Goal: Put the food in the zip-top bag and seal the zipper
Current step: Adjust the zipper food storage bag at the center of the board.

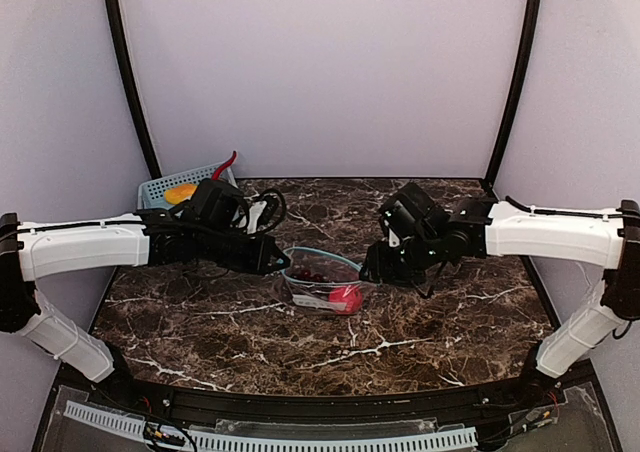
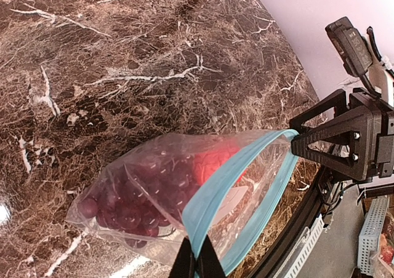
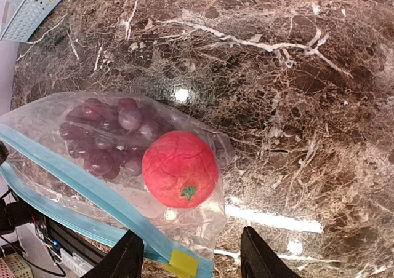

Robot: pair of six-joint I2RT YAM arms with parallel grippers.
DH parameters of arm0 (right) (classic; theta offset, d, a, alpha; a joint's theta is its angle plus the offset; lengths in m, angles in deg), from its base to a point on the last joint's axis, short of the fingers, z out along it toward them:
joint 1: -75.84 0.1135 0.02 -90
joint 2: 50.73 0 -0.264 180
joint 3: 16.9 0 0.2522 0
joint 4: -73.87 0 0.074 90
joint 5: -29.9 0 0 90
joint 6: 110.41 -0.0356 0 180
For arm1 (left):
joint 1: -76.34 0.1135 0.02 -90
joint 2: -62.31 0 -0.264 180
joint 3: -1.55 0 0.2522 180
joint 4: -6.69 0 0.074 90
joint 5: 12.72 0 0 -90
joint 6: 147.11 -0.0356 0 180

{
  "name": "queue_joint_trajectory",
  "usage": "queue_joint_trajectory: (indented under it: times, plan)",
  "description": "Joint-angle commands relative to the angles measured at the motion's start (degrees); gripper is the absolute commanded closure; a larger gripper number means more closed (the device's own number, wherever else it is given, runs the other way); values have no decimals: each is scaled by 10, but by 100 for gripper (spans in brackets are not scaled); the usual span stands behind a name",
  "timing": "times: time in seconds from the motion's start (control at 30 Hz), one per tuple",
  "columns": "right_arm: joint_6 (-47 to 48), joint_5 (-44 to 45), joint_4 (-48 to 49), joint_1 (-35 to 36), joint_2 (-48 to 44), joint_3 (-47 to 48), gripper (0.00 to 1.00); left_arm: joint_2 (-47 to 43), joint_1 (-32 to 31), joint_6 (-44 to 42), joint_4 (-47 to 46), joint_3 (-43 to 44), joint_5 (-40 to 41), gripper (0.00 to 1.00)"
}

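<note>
The zip-top bag (image 1: 320, 284) sits mid-table (image 1: 200, 312) with its mouth open and 2 pieces inside: the purple grape bunch (image 3: 104, 139) and the red round fruit (image 3: 180, 167). The left gripper (image 2: 196, 256) is pinched tight on the teal zipper (image 2: 215, 189) at one end. The right gripper (image 3: 192, 244) is partly spread, with a finger on either side of the bag's other corner, not clamped on it.

1 blue mesh basket (image 1: 152, 194) sits at the far-left corner of the dark brown marble table (image 1: 430, 322); pale lilac walls (image 1: 320, 72) enclose 3 sides
</note>
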Motion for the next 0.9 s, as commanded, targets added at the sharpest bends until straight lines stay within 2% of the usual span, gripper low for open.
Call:
queue_joint_trajectory:
  times: [0.0,0.2,0.3,0.57,0.73,0.87]
  plan:
    - [-27,-11,35,5,-13,-25,48,-17,2,1,15,13,3,99]
    - [-51,-10,51,11,-18,-44,49,-18,2,1,17,12,3,99]
    - [-58,-7,64,12,-22,-48,57,-22,2,1,18,11,5,99]
    - [-58,13,85,14,-41,-39,88,-30,2,0,22,9,1,99]
    - [-12,34,35,14,-52,30,98,-31,2,-14,47,60,-15,99]
    - [17,55,-10,14,-65,69,99,-39,2,-8,46,92,-30,99]
